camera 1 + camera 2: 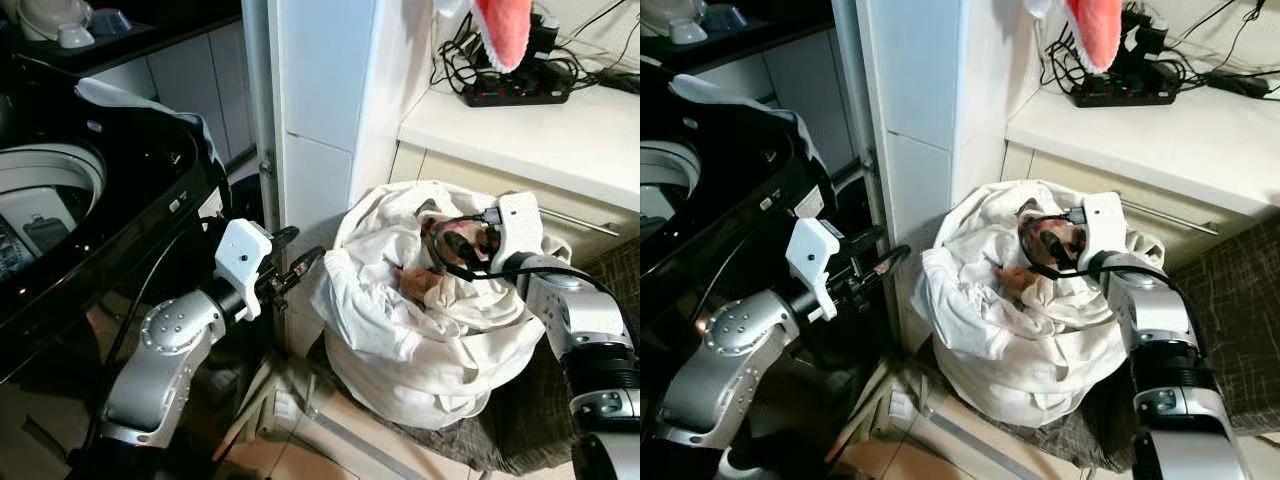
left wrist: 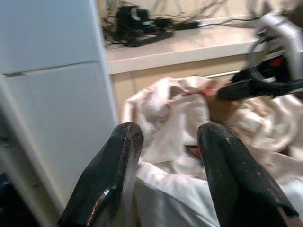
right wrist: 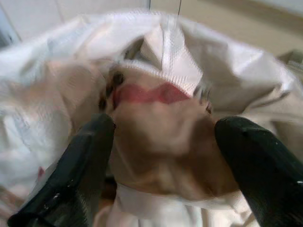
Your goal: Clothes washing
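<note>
A white laundry bag (image 1: 420,350) stuffed with clothes stands on the floor below the counter. In its open top lies a brown garment with a red patch (image 3: 161,137). My right gripper (image 3: 165,125) reaches into the bag's mouth and is open, one finger on each side of that brown garment. My left gripper (image 1: 298,255) hovers just left of the bag, between it and the black top-loading washing machine (image 1: 130,210); it is open and holds nothing. The machine's lid is up and its pale drum (image 1: 45,190) shows.
A tall white cabinet (image 1: 320,90) rises behind the bag. The counter (image 1: 540,130) at the right carries a power strip and cables (image 1: 515,90), with a pink cloth (image 1: 500,30) hanging above. A dark patterned mat (image 1: 520,420) lies under the bag.
</note>
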You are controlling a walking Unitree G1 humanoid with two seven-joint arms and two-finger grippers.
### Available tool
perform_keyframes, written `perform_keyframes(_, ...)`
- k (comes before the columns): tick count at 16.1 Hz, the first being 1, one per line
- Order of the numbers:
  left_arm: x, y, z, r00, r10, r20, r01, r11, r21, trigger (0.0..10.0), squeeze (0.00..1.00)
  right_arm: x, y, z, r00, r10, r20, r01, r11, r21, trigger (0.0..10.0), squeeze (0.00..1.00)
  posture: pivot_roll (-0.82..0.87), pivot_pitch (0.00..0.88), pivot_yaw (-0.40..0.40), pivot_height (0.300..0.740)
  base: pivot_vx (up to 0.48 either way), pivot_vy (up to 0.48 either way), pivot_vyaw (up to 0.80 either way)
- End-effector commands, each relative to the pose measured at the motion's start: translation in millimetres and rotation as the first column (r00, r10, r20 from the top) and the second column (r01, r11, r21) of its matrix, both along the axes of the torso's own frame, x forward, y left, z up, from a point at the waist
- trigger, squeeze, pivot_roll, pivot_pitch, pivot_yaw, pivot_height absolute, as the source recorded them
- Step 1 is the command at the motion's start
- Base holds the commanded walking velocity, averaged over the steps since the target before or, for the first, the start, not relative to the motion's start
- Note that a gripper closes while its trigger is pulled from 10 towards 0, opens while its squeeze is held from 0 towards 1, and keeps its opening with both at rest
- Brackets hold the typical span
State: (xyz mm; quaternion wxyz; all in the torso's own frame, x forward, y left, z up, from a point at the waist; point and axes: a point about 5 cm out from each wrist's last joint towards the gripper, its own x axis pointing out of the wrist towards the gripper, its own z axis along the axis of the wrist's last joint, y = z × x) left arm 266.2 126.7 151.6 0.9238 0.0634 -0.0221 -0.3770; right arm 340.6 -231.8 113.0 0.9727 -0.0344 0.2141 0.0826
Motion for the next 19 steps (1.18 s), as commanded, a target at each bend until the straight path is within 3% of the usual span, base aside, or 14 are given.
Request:
perform_keyframes(1,-6.4,-2.8,3,0.998,-0.064,-0.015,0.064,0.998,-0.025,10.0,0.00,3.6,-3.7,1,1.000,-0.009,-0.013,0.009,1.000,-0.007,10.0,1.00,0.02,0.000,-0.005,0.740,0.000,0.000,0.00)
perform_keyframes(2,-8.4,-2.9,3,0.996,-0.086,-0.026,0.085,0.996,-0.032,10.0,0.00,3.3,-3.7,-2,1.000,-0.001,-0.031,0.001,1.000,-0.011,10.0,0.37,0.02,0.000,-0.005,0.740,0.000,0.000,0.00)
perform_keyframes(3,-11.3,-3.2,2,0.992,-0.117,-0.042,0.116,0.993,-0.029,10.0,0.00,2.5,-4.6,-10,0.998,0.008,-0.066,-0.010,0.999,-0.031,10.0,0.00,0.02,0.000,-0.005,0.740,0.000,0.000,0.00)
perform_keyframes(5,-12.6,-2.9,0,0.991,-0.127,-0.047,0.127,0.992,-0.005,10.0,0.00,0.3,-7.1,-21,0.994,0.010,-0.110,-0.020,0.995,-0.098,10.0,0.00,0.03,0.000,-0.006,0.740,0.000,0.000,0.00)
perform_keyframes(7,-13.0,-2.7,1,0.990,-0.130,-0.048,0.130,0.991,-0.004,10.0,0.00,-0.2,-7.4,-23,0.993,0.012,-0.119,-0.024,0.994,-0.108,10.0,0.00,0.03,0.000,-0.007,0.740,0.000,0.000,0.00)
perform_keyframes(8,-13.4,-2.4,2,0.989,-0.137,-0.049,0.137,0.991,-0.006,10.0,0.00,0.3,-7.2,-22,0.993,0.010,-0.115,-0.020,0.996,-0.091,5.3,0.00,0.03,0.000,-0.006,0.740,0.000,0.000,0.00)
perform_keyframes(9,-13.8,-2.1,2,0.989,-0.141,-0.050,0.141,0.990,-0.007,10.0,0.00,0.9,-7.6,-21,0.994,0.008,-0.109,-0.018,0.996,-0.089,2.0,0.00,0.03,0.000,-0.006,0.740,0.000,0.000,0.00)
perform_keyframes(10,-13.9,-1.7,3,0.987,-0.151,-0.048,0.150,0.989,-0.005,10.0,0.00,2.8,-8.4,-19,0.995,0.009,-0.098,-0.017,0.996,-0.082,0.0,0.00,0.02,0.000,-0.005,0.740,0.000,0.000,0.00)
perform_keyframes(19,-12.4,-1.5,1,0.987,-0.151,-0.045,0.153,0.988,0.023,10.0,0.00,5.6,-5.0,-16,0.996,0.025,-0.084,-0.029,0.998,-0.050,0.0,0.00,0.02,0.000,-0.005,0.740,0.000,0.000,0.00)
